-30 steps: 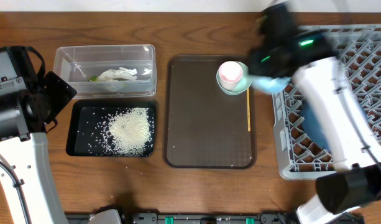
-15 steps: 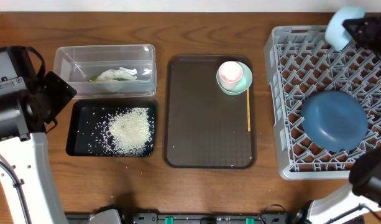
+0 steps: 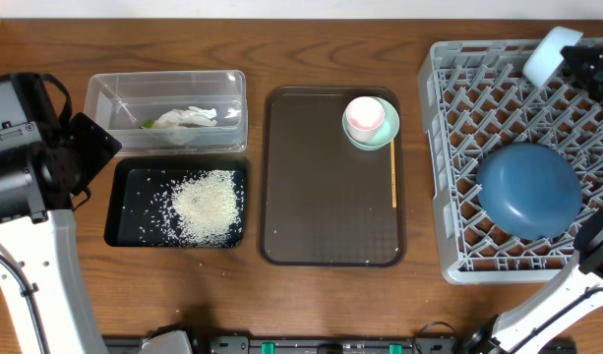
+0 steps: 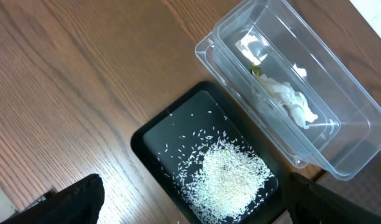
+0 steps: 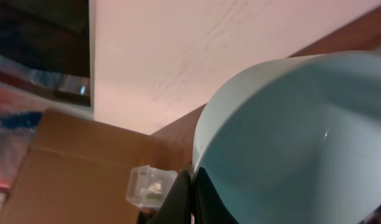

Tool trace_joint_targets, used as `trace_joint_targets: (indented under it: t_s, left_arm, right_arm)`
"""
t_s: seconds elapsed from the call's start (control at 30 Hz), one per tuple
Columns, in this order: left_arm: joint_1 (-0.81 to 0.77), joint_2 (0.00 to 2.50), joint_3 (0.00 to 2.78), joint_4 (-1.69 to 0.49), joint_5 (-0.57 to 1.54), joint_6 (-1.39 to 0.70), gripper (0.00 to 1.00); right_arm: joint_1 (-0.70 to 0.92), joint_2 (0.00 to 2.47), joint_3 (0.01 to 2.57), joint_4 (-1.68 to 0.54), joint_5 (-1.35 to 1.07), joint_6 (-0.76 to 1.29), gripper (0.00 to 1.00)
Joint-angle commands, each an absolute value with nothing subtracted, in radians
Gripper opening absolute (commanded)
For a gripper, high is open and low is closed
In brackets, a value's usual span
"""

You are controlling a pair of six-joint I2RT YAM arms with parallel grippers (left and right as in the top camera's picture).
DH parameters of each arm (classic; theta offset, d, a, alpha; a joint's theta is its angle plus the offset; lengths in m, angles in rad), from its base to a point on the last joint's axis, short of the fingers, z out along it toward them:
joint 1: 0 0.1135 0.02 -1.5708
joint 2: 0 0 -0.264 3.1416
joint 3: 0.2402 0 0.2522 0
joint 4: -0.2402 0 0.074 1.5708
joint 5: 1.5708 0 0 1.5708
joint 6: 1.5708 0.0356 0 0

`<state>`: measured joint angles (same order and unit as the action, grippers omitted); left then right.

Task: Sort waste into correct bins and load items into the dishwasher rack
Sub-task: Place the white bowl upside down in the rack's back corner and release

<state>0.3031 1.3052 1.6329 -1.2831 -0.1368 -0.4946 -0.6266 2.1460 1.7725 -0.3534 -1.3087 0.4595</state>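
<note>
1. The right arm has swung off the brown serving tray (image 3: pixel 321 197), where it was a second ago, and out to the far corner of the dishwasher rack (image 3: pixel 458 147). The small light blue bowl (image 3: pixel 549 54) has gone with it.
2. The right jaws are clamped tight on that bowl's rim. From the wrist view the dark fingers (image 5: pixel 189 190) bite the edge and the bowl's hollow faces the camera.
3. Under those jaws is the rack's peg lattice. Well apart from them, toward the rack's near side, the large dark blue bowl (image 3: pixel 529 189) sits upside down on the pegs.
4. Over on the other side, the left jaws are spread wide with nothing between them, and they haven't budged.
5. Straight below their gap lies the heap of rice (image 4: pixel 230 180), in the shallow black tray (image 4: pixel 146 134).
6. Just past the tray and touching it is the clear plastic tub (image 4: pixel 339 158). It holds the crumpled tissue (image 4: pixel 289 99), and the green-yellow wrapper (image 4: pixel 255 70) is beside that.
7. Between the two arms sits the brown tray on the desk (image 3: pixel 311 305). The pink cup (image 3: pixel 365 115) is nested in the pale green bowl (image 3: pixel 380 138) in the tray corner nearest the right jaws. A thin yellow stick (image 3: pixel 394 182) lies along the edge there.
</note>
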Motion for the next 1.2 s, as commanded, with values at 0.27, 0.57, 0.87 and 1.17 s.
trace_joint_targets:
  t_s: [0.27, 0.57, 0.87, 1.17]
  left_arm:
    - [0.307, 1.302, 1.639, -1.287, -0.142, -0.495, 0.93]
    - [0.307, 1.302, 1.639, -1.287, -0.142, -0.495, 0.93]
    - [0.307, 1.302, 1.639, -1.287, -0.142, -0.495, 0.93]
    - [0.307, 1.302, 1.639, -1.287, -0.142, -0.495, 0.93]
  right_arm:
    - [-0.738, 2.148, 1.771, -0.479, -1.280, 0.400, 0.01]
    - [-0.712, 2.148, 1.771, -0.389, -1.379, 0.411, 0.01]
    - [-0.643, 2.151, 1.771, -0.243, -1.324, 0.501, 0.01]
    - [-0.653, 2.235, 1.771, -0.286, -1.290, 0.508, 0.00]
